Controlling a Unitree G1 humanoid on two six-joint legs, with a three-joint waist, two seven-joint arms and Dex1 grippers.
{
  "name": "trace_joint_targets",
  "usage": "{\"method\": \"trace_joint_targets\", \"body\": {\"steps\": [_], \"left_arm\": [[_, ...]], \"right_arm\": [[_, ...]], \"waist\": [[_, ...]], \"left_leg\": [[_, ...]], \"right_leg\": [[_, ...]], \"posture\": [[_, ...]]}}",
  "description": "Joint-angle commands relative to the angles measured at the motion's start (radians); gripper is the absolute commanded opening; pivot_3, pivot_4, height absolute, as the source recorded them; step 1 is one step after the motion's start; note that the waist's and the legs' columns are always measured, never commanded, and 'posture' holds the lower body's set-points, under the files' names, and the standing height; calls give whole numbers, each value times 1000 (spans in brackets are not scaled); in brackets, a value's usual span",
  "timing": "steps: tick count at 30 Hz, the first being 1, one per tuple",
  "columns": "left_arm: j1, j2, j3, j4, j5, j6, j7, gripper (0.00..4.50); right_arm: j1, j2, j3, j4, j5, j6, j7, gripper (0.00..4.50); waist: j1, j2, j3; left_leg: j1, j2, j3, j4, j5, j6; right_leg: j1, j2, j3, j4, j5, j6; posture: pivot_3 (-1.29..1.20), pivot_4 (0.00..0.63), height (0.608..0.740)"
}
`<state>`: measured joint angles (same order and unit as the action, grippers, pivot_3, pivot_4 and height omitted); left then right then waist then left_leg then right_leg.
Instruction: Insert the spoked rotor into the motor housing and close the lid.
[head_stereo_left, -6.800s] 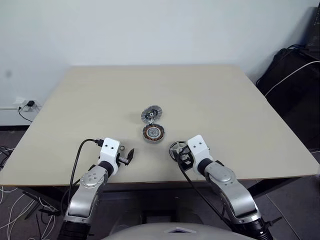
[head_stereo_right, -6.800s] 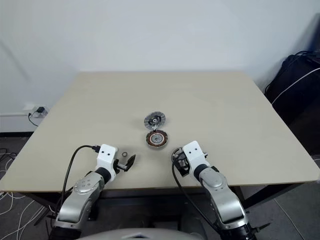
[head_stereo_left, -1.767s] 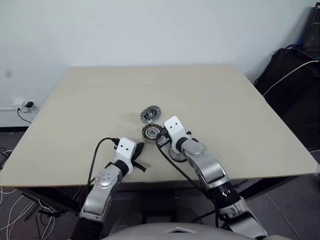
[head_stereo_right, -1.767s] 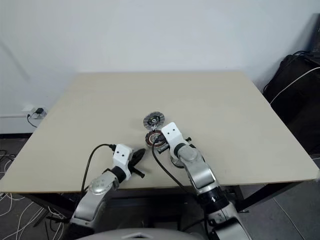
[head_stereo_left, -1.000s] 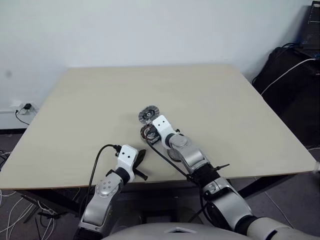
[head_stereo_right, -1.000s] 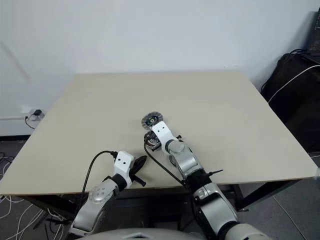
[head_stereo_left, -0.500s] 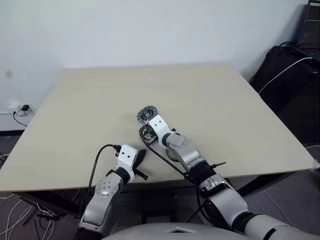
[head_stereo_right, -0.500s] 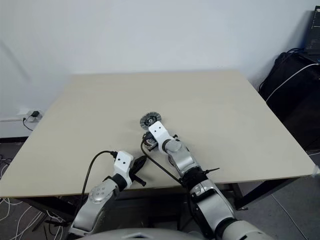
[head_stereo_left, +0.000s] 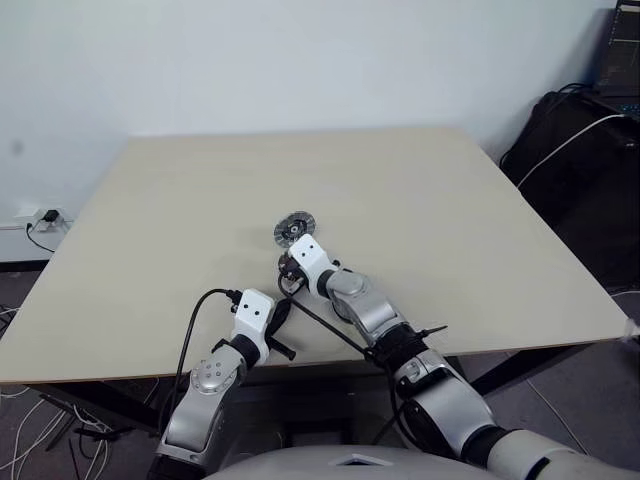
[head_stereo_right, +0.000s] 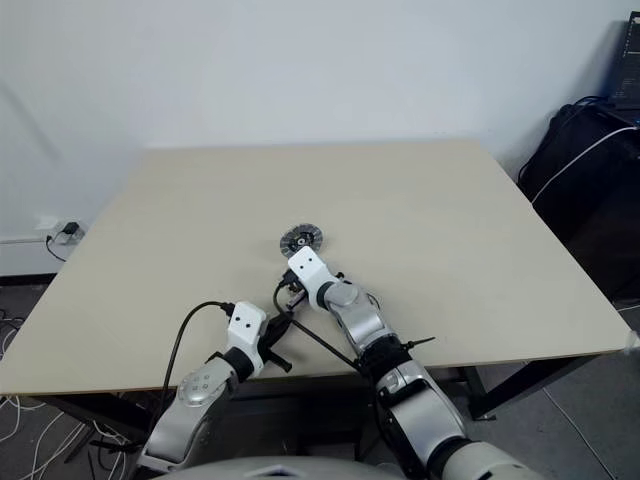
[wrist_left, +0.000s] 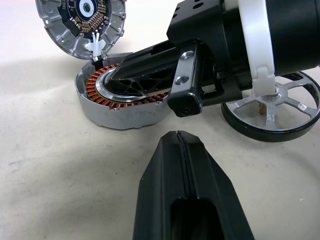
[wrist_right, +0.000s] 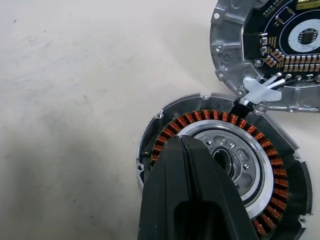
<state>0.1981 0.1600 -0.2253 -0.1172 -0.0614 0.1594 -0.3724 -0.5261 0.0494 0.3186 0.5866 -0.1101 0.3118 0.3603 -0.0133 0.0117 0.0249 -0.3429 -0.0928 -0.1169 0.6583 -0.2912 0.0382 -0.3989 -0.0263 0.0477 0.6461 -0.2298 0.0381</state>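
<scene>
From the left wrist view the spoked rotor (wrist_left: 272, 107) lies flat on the worktop (head_stereo_left: 420, 200) beside the motor housing (wrist_left: 120, 102). The right gripper (wrist_right: 192, 160), fingers closed and empty, hangs over the housing's windings; the left gripper (wrist_left: 182, 145) is closed too. The lid (wrist_right: 272, 55) lies open beyond.

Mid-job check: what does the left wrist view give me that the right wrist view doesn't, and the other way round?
Left wrist view alone: the spoked rotor lying flat on the table, free of any grip, and the right end effector seen from the side, shut, its tips over the motor housing. Right wrist view alone: straight down into the housing, with most of the copper winding ring and silver centre. Both: the housing, the lid hinged open beside it with its circuit face showing, and the right end effector's shut fingers.
</scene>
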Motion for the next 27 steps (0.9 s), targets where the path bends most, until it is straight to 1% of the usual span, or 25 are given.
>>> {"method": "trace_joint_targets", "body": {"steps": [1, 7, 17, 23, 27], "left_arm": [[-12, -1, 3, -23, -11, -23, -8, 0], [-13, 0, 3, -15, -12, -24, -12, 0], [-8, 5, 7, -16, -9, -26, -12, 0], [-5, 4, 10, -19, -9, -26, -9, 0], [-6, 4, 11, -19, -10, -26, -9, 0]], "right_arm": [[-27, 12, -38, -25, -6, -29, -69, 23], [-34, 9, -28, 3, -24, -24, -98, 23], [-35, 20, 6, 28, -36, -9, -47, 23], [-26, 16, 13, 7, -33, -5, 0, 23], [-9, 15, -18, -50, -13, -35, -5, 23]], "waist": [[0, 0, 0], [0, 1, -1], [0, 2, -1], [-1, 2, -1], [-1, 2, -1]], "left_leg": [[0, 0, 0, 0, 0, 0], [0, 0, 0, 0, 0, 0], [0, 0, 0, 0, 0, 0], [0, 0, 0, 0, 0, 0], [0, 0, 0, 0, 0, 0]], "right_leg": [[0, 0, 0, 0, 0, 0], [0, 0, 0, 0, 0, 0], [0, 0, 0, 0, 0, 0], [0, 0, 0, 0, 0, 0], [0, 0, 0, 0, 0, 0]], "posture": [[0, 0, 740], [0, 0, 740], [0, 0, 740], [0, 0, 740], [0, 0, 740]]}}
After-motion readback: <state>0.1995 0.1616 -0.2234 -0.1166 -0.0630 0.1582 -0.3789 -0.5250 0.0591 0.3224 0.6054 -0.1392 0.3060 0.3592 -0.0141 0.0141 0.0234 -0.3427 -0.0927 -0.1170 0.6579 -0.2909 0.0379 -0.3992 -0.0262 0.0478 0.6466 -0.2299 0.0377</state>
